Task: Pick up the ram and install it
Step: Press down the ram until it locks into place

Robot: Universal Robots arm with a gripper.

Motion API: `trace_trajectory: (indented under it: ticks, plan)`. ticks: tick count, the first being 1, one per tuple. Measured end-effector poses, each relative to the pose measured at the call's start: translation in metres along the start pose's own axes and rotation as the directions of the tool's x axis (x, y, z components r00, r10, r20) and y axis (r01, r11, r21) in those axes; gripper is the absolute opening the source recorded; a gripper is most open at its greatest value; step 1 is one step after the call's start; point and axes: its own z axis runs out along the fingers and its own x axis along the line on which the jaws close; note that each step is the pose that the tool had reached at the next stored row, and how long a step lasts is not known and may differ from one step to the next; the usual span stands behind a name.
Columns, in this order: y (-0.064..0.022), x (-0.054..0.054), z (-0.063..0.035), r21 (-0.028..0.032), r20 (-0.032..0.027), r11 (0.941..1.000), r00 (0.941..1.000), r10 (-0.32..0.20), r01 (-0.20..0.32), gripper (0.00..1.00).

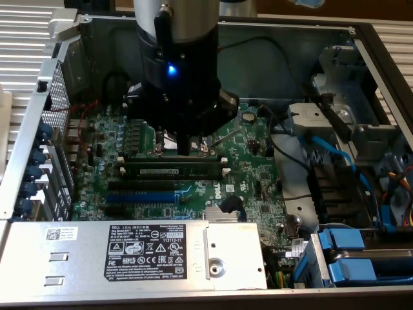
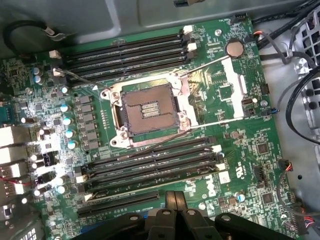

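My end effector (image 1: 184,145) hangs over the open computer case (image 1: 58,77), just above the empty CPU socket (image 2: 147,112) — its fingers look drawn together, grasping nothing. The ram (image 1: 174,171) lies seated in a black slot with white end clips, just in front of the end effector in the exterior view. Further black slots (image 2: 125,50) flank the socket; a blue slot (image 1: 139,197) sits below. The power supply (image 1: 135,248) fills the case's near edge — blue cables (image 1: 335,152) crowd the exterior view's right.
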Motion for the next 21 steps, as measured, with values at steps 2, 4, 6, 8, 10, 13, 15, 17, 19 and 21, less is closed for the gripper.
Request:
trace_trajectory:
  ticks: [2,4,6,8,10,13,15,17,19,21]
  plan:
    - [0.0000,0.0000,0.0000,0.0003,0.0002,1.0000,1.0000,0.003,-0.003,0.11]
    - [0.0000,0.0000,0.0000,0.0003,0.0003,1.0000,1.0000,0.004,-0.004,0.11]
    - [0.0000,-0.0001,0.0000,0.0003,0.0002,1.0000,1.0000,0.004,-0.004,0.11]
    - [0.0001,-0.0003,0.0000,0.0003,0.0002,1.0000,1.0000,0.004,-0.004,0.11]
    - [0.0002,-0.0009,0.0001,0.0003,0.0002,1.0000,1.0000,0.004,-0.004,0.11]
    - [0.0006,-0.0023,0.0002,0.0003,0.0002,1.0000,1.0000,0.004,-0.004,0.11]
    - [0.0007,-0.0029,0.0002,0.0004,0.0002,1.0000,1.0000,0.004,-0.004,0.11]
    - [0.0007,-0.0029,0.0002,0.0004,0.0002,1.0000,1.0000,0.004,-0.004,0.11]
    - [0.0007,-0.0029,0.0002,0.0003,0.0002,1.0000,1.0000,0.004,-0.004,0.11]
    - [0.0007,-0.0029,0.0002,0.0003,0.0002,1.0000,1.0000,0.004,-0.004,0.11]
